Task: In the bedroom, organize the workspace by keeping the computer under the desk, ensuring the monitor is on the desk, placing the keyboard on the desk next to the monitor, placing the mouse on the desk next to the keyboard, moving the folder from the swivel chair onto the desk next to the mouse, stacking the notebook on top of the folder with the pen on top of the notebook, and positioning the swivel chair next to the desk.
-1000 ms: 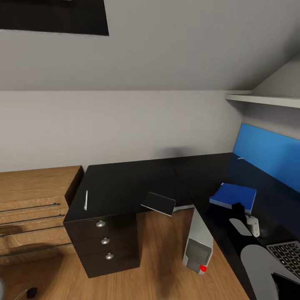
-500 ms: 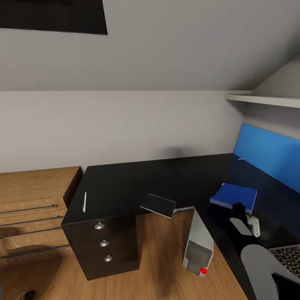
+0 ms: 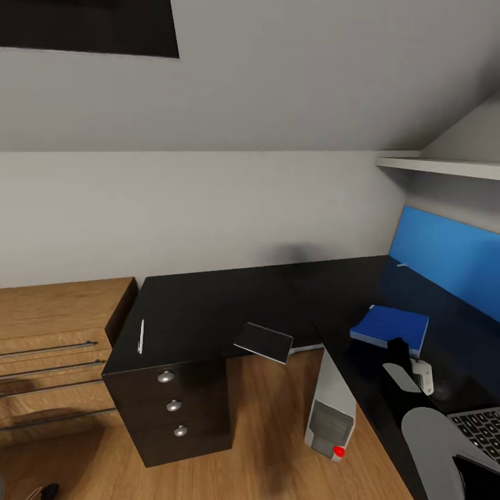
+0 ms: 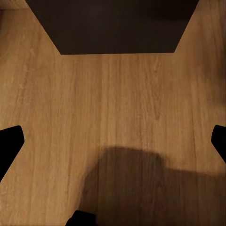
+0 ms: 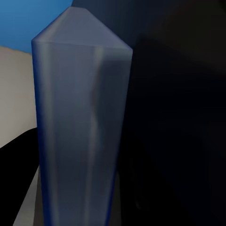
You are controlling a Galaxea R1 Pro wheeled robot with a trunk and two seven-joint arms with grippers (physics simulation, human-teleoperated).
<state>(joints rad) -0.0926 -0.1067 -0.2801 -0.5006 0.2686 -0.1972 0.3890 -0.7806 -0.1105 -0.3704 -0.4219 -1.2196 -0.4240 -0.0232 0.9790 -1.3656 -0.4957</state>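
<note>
Notebook: thin dark grey rectangle, lying flat at the inner corner of the bench, one corner jutting past the edge over the floor. Probably light and fairly stiff, slippery on the glossy top; best pinched at the overhanging corner rather than pried up flat. Pen well apart, near the drawer end. Folder held over the bench's other wing. Left tool spread wide, empty, over floor. Right tool holding the folder between its fingers.
</note>
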